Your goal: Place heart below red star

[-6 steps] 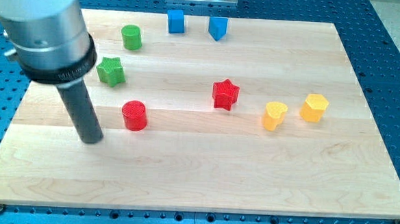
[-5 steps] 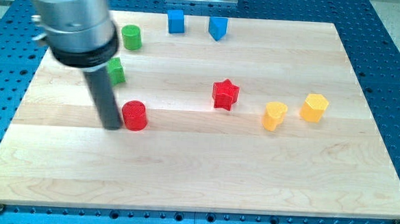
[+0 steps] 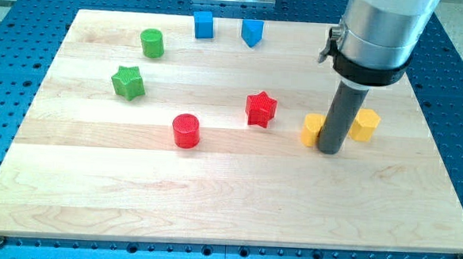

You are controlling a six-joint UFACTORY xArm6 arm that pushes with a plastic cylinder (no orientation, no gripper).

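The red star lies near the board's middle. The yellow heart lies to its right, partly hidden behind my rod. My tip rests on the board right against the heart's right side, between it and the yellow hexagon block. The rod rises toward the view's top right.
A red cylinder lies left of the star. A green star and a green cylinder sit at the left. Two blue blocks stand near the top edge. The wooden board lies on a blue perforated table.
My rod has swept from the board's left side to the right, beside the yellow heart. The red cylinder has been pushed a little rightward. The heart has shifted slightly left.
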